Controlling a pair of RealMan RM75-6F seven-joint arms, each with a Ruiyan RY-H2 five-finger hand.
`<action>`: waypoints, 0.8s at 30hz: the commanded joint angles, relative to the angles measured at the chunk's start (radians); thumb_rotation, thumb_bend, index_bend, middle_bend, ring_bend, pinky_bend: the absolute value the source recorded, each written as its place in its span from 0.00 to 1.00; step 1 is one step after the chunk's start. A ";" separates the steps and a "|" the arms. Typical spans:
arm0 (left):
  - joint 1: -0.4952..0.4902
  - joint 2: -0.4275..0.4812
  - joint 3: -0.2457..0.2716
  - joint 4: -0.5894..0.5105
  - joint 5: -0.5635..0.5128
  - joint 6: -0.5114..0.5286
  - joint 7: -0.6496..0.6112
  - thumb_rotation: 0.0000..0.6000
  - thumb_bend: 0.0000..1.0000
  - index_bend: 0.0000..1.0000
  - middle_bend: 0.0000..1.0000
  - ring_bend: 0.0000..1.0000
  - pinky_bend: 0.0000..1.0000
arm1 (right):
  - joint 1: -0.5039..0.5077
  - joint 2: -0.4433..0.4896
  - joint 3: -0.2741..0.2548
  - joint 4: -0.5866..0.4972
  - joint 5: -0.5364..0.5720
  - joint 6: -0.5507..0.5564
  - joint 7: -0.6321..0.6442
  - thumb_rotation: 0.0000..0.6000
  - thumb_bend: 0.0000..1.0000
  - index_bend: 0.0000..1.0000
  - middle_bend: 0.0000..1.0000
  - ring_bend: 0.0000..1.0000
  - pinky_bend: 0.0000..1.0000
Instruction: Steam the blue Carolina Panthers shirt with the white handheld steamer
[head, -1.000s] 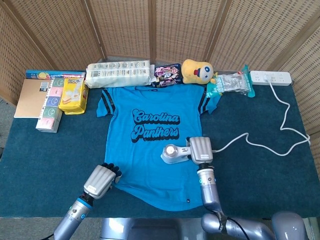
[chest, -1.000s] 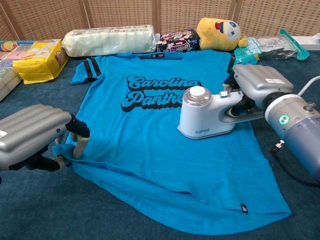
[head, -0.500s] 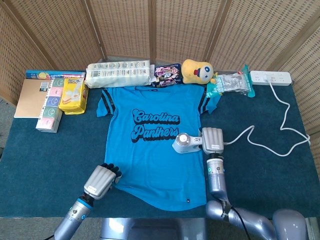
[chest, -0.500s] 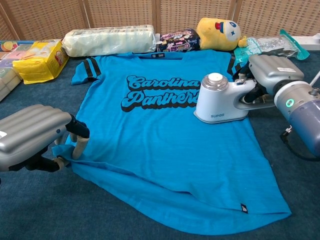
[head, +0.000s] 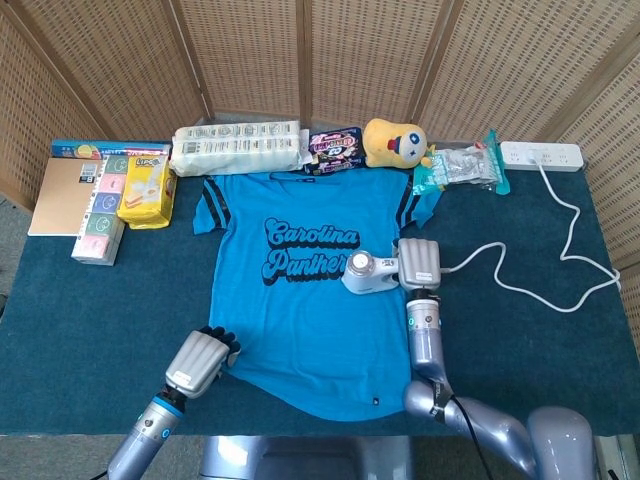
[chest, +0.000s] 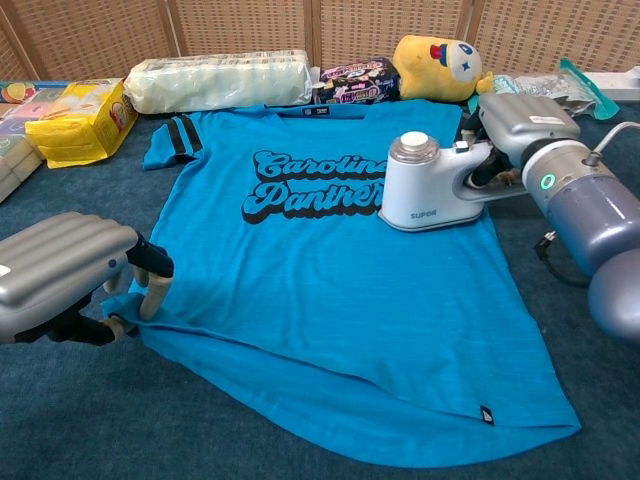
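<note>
Both hands are engaged in the steaming step: the white steamer (chest: 432, 192) is gripped by the right hand (chest: 520, 125) on the blue shirt (head: 310, 300) beside the lettering, the hem at 7 o'clock is pinched by the left hand (chest: 70, 275), and a slow pass over untreated fabric is probably called for next.

Left hand (chest: 60, 275) — right hand (chest: 525, 125) — both clenched

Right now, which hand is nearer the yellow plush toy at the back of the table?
Right. The right hand holds the white steamer on the shirt's upper right, just in front of the yellow plush toy. The left hand presses the hem at the opposite near corner.
</note>
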 joint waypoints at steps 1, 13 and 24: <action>0.001 0.001 0.000 0.000 -0.002 0.001 0.000 1.00 0.48 0.66 0.53 0.44 0.49 | 0.009 -0.009 0.008 0.013 0.006 -0.009 0.006 1.00 0.37 0.68 0.69 0.74 0.69; 0.001 -0.003 0.001 0.004 -0.003 -0.002 -0.001 1.00 0.48 0.66 0.53 0.44 0.49 | 0.006 -0.013 -0.031 -0.056 -0.024 -0.017 0.026 1.00 0.37 0.68 0.69 0.73 0.69; 0.001 -0.004 0.002 0.010 0.000 -0.005 -0.006 1.00 0.48 0.66 0.53 0.44 0.49 | -0.023 0.022 -0.077 -0.182 -0.040 -0.007 0.009 1.00 0.36 0.68 0.69 0.74 0.69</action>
